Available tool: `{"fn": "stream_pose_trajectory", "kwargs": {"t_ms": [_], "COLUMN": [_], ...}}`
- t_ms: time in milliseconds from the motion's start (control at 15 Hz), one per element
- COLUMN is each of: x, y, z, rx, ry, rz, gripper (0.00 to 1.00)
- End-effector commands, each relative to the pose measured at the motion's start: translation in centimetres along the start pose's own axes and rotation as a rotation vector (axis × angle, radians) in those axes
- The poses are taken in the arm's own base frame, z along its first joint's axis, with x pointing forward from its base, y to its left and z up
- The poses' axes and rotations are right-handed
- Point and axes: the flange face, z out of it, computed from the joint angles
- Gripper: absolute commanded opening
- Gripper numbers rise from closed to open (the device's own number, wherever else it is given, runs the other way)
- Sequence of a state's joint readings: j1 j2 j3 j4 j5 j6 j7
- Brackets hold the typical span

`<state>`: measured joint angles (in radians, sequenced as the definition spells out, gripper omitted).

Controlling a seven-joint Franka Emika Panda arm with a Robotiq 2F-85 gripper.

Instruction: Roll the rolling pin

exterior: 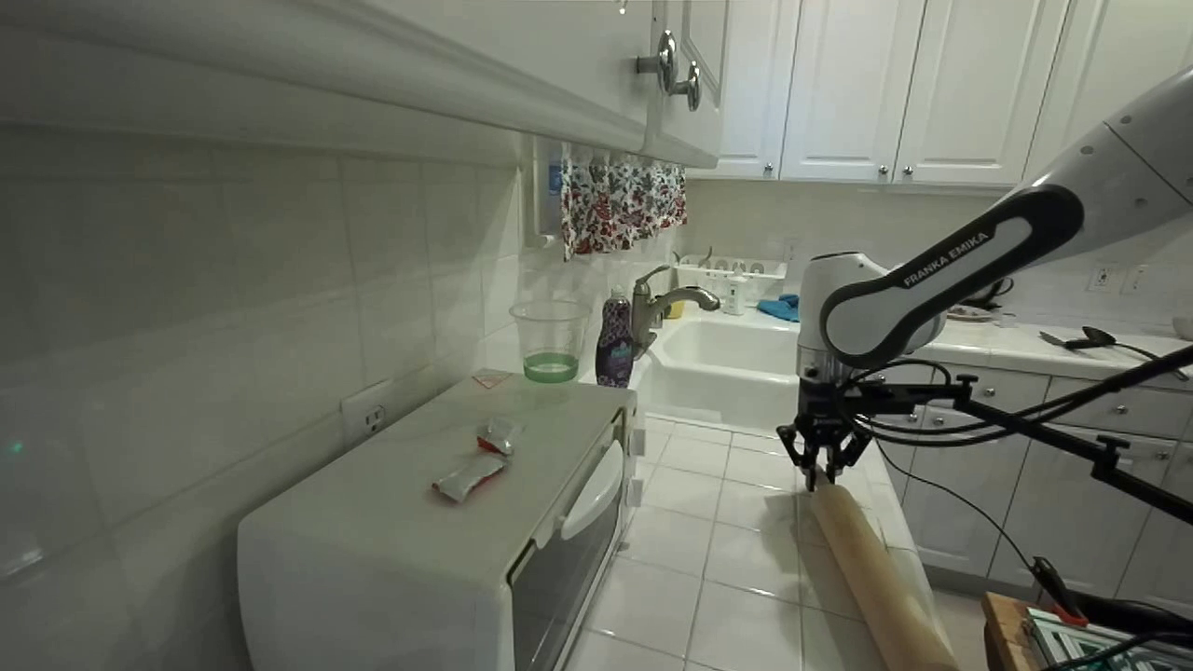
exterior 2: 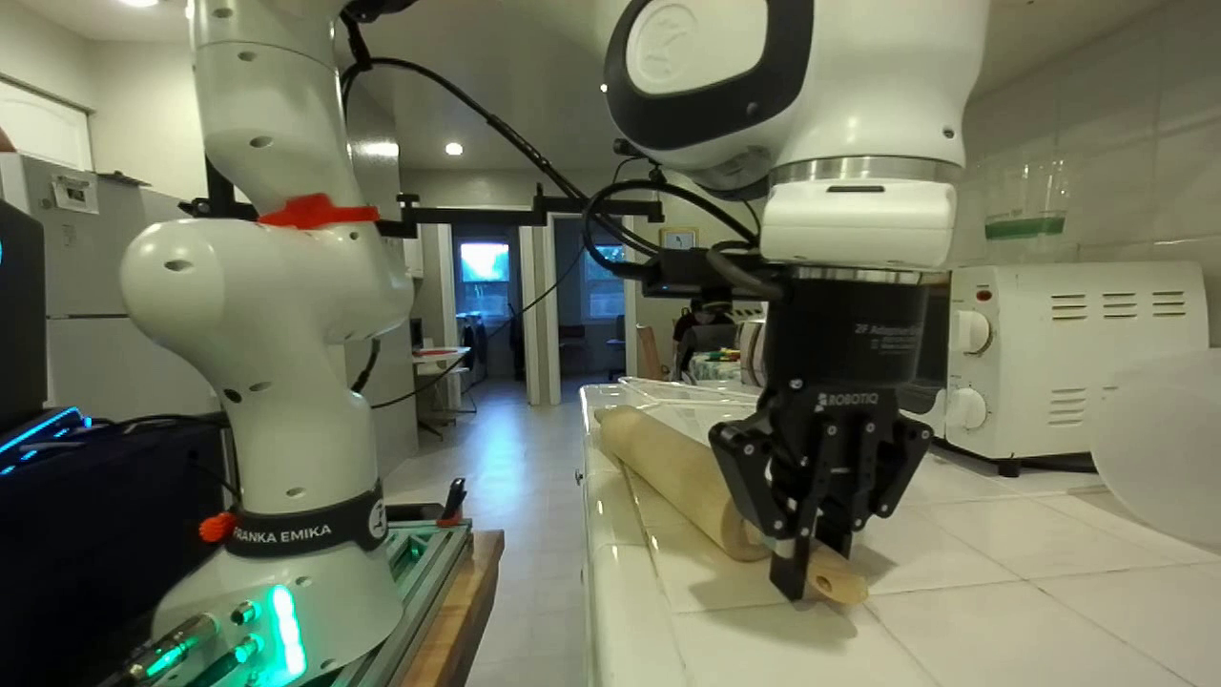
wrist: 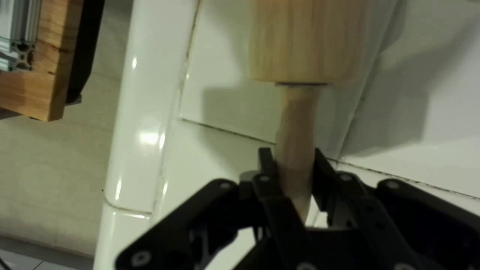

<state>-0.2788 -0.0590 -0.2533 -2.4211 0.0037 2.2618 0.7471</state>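
Step in hand is prob. the grip, w/ the roll about to start or just under way; can't tell which. The gripper [wrist: 293, 159] pinches the handle [wrist: 296, 123] nearer the sink [exterior: 746, 391]; the rolling pin [exterior 2: 672, 468] itself lies lengthwise on the tiled counter [exterior: 652, 596] near its outer edge [wrist: 131, 161], far end closest. Next move prob. needs a low sideways push, pinch light enough for the handle to turn. Best dir. looks like toward the toaster oven [exterior 2: 1068, 367], b/c a wide tile strip lies btwn; rolling outward risks a drop to the floor [wrist: 71, 168].
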Motion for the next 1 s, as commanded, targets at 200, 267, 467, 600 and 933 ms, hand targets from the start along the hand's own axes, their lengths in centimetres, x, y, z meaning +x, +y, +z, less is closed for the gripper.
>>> {"fn": "stream_pose_trajectory", "kwargs": {"t_ms": [200,267,467,600,933], "x": [1.5,1.8,2.3,2.4,3.0], "y": [-4.7,-5.5,-7.8,-9.5,-13.8], "z": [-0.1,-0.1,-0.2,-0.6,-1.3], "rx": [0.034,0.039,0.05,0.06,0.07], "ry": [-0.009,-0.008,0.006,0.022,0.065], "rz": [0.047,0.052,0.066,0.069,0.088], "gripper": [0.07,0.07,0.07,0.07,0.07]}}
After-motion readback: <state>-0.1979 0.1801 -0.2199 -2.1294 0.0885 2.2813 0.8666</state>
